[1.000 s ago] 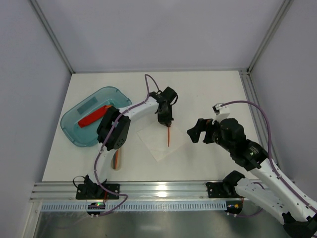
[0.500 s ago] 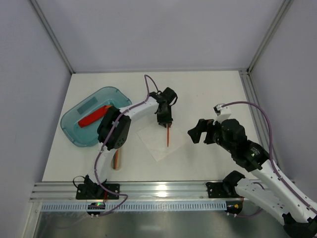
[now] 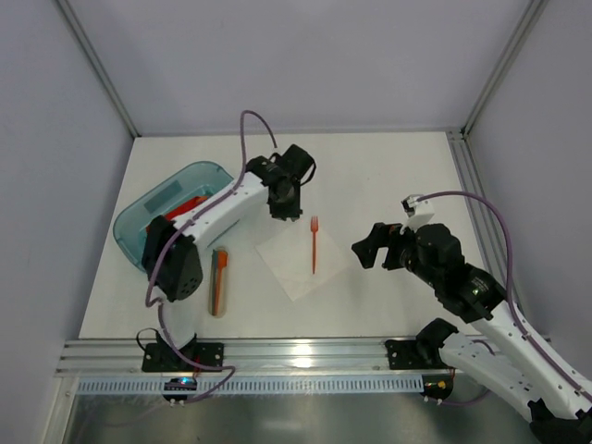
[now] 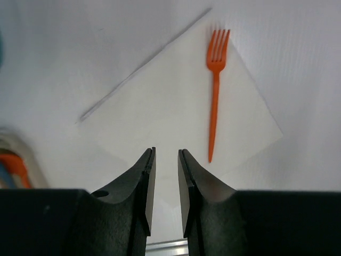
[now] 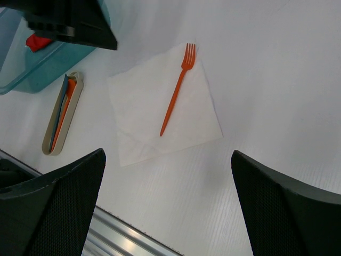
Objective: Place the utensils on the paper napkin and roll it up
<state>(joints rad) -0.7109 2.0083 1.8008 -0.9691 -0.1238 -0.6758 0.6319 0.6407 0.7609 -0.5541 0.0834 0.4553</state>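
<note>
The white table [image 3: 398, 176] is being viewed from above, and the biggest change is being seen in the left arm. Half a second ago its claw was being held low over the paper napkin [image 3: 294, 264] at the tine end of the orange fork [image 3: 314, 245]. Now the left claw [image 4: 166, 153] is being carried up and back toward the far left. Its jaws are being kept slightly parted with nothing between them.

The teal tray [image 3: 131, 239] is being left to the left of that claw, partly under the arm, with a red piece [image 3: 190, 202] lying in it. In the left wrist view the napkin is being seen spread flat ahead of and below the left claw's tips, one corner pointing away from them.

The right claw [image 3: 363, 252] is being held where it was before, just off the napkin's right corner. Its fingers [image 5: 58, 202] are being kept wide apart and empty, and the napkin is being framed between them in the right wrist view.

A beige holder [image 3: 218, 280] with orange and blue pieces in it is being left on the table, nearer the arm bases than the left claw and left of the napkin.

The fork, lying flat at the claw's tips earlier, is still being left flat on the napkin. It is lying ahead of and to the right of the left claw's tips, apart from them, tines pointing away.
</note>
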